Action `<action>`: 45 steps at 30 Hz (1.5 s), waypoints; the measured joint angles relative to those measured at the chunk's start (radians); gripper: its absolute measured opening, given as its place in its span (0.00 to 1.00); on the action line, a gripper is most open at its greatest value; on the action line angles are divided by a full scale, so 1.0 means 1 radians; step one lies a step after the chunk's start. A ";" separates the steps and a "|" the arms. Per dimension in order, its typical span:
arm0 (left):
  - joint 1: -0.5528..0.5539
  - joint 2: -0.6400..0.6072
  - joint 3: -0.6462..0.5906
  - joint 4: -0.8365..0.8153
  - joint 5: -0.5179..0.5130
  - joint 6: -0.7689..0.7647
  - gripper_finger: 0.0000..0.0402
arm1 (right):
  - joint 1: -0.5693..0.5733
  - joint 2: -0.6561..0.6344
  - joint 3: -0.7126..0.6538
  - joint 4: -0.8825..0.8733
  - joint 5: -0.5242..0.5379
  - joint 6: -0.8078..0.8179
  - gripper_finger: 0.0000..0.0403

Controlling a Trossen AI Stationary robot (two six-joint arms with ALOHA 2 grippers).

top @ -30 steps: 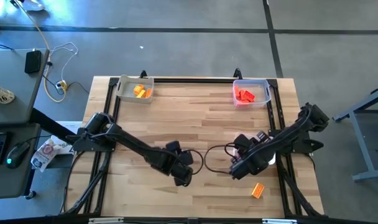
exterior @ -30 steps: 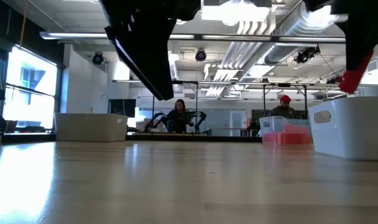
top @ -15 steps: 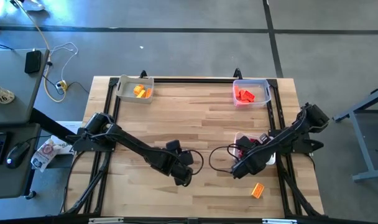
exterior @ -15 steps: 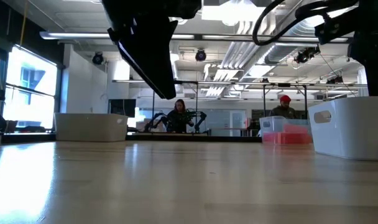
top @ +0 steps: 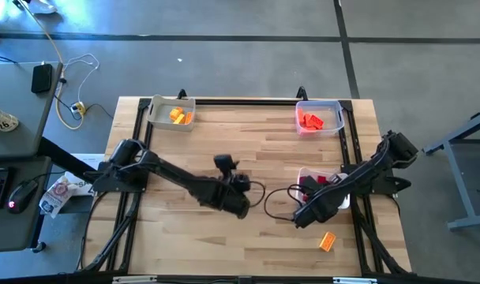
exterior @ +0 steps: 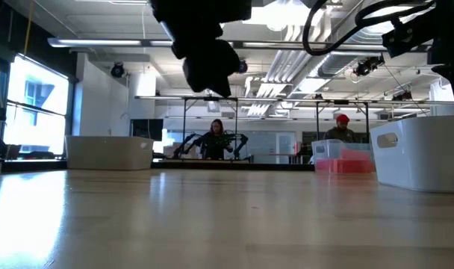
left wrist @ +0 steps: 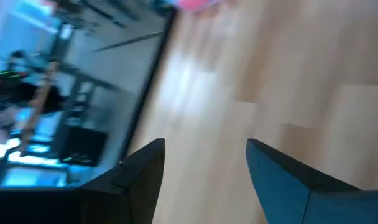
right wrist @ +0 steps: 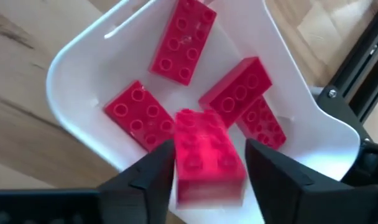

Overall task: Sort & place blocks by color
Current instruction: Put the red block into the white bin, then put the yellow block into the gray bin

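Note:
My right gripper (right wrist: 209, 186) hangs over a white tray (right wrist: 83, 74) at the table's right that holds four red blocks (right wrist: 183, 38). A blurred red block (right wrist: 207, 155) sits in the gap between its parted fingers. A yellow-orange block (top: 327, 241) lies flat on the table near the front right. My left gripper (left wrist: 204, 180) stands open over bare wood at mid-table (top: 240, 201), with nothing between its fingers. My right gripper points down into the white tray with the blurred red block's long sides (right wrist: 239, 163) between its two fingers (right wrist: 273, 180). The block fills the gap, studs up. I cannot tell whether the fingers touch it.
At the far edge stand a white tray (top: 171, 113) with yellow-orange blocks and a clear tray (top: 319, 117) with red ones. A black frame rims the table. Bare wood lies between the arms. People sit in the room beyond.
My right gripper has gone down with the red block, which has sunk out of the low view behind the white tray's wall. My left gripper has swung toward the table's far edge and turned about its wrist.

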 joint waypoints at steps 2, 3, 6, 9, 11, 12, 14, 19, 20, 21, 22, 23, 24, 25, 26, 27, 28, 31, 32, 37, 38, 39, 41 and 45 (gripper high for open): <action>0.036 0.000 0.000 0.000 -0.026 0.020 0.52 | 0.007 0.000 0.000 0.000 0.000 0.000 0.50; 0.055 0.000 0.000 0.000 -0.026 0.025 0.52 | 0.011 0.000 0.000 -0.001 0.000 0.000 0.51; 0.110 0.000 0.000 0.000 0.002 0.028 0.52 | 0.021 0.000 0.000 -0.004 -0.001 0.000 0.57; 0.157 0.000 0.000 0.000 0.061 0.023 0.52 | 0.025 0.000 0.002 -0.010 -0.007 0.002 0.60; 0.184 0.000 0.000 0.002 0.108 0.023 0.52 | 0.025 0.000 0.015 -0.027 -0.007 0.012 0.61; 0.196 0.000 0.000 0.005 0.128 0.024 0.52 | 0.025 0.000 0.026 -0.039 -0.004 0.013 0.61; 0.218 0.000 0.000 0.016 0.164 0.037 0.52 | 0.025 0.000 0.054 -0.070 0.015 0.013 0.61; 0.249 0.000 0.000 0.027 0.225 0.046 0.52 | 0.037 -0.001 0.123 -0.102 0.055 -0.039 0.61; 0.253 0.000 0.000 0.026 0.242 0.042 0.52 | 0.042 -0.001 0.133 -0.098 0.055 -0.065 0.61; 0.254 0.000 0.000 0.025 0.264 0.041 0.52 | 0.047 -0.001 0.140 -0.094 0.054 -0.094 0.61; 0.254 0.000 0.000 0.025 0.290 0.041 0.52 | 0.052 -0.001 0.144 -0.088 0.052 -0.120 0.61; 0.254 0.000 0.000 0.023 0.320 0.041 0.52 | 0.059 -0.001 0.147 -0.079 0.047 -0.150 0.61; 0.254 0.000 0.000 0.021 0.349 0.040 0.52 | 0.066 -0.001 0.149 -0.067 0.032 -0.183 0.61; 0.254 0.000 0.000 0.019 0.378 0.039 0.52 | 0.074 -0.001 0.149 -0.053 0.008 -0.218 0.61; 0.252 0.000 0.000 0.016 0.408 0.039 0.52 | 0.082 -0.001 0.149 -0.038 -0.021 -0.253 0.61; 0.250 0.000 0.000 0.016 0.441 0.039 0.52 | 0.091 -0.001 0.149 -0.020 -0.052 -0.294 0.61; 0.247 0.000 0.000 0.015 0.474 0.039 0.52 | 0.100 -0.001 0.149 0.000 -0.080 -0.333 0.61; 0.237 0.000 0.000 0.015 0.572 0.039 0.52 | 0.140 -0.001 0.149 0.068 -0.147 -0.452 0.61; 0.232 0.000 0.000 0.015 0.601 0.037 0.52 | 0.157 -0.001 0.149 0.093 -0.155 -0.481 0.61; 0.199 0.000 0.000 0.015 0.689 0.011 0.52 | 0.237 -0.001 0.149 0.206 -0.156 -0.608 0.61; 0.191 0.000 0.000 0.015 0.697 0.011 0.52 | 0.251 -0.001 0.149 0.218 -0.154 -0.629 0.61; 0.183 0.000 0.000 0.015 0.701 0.012 0.52 | 0.265 -0.001 0.149 0.225 -0.154 -0.649 0.61; 0.169 0.000 0.000 0.015 0.709 0.010 0.52 | 0.292 -0.001 0.149 0.229 -0.156 -0.693 0.61; 0.143 0.000 0.000 0.015 0.721 -0.025 0.52 | 0.339 -0.001 0.149 0.230 -0.157 -0.799 0.61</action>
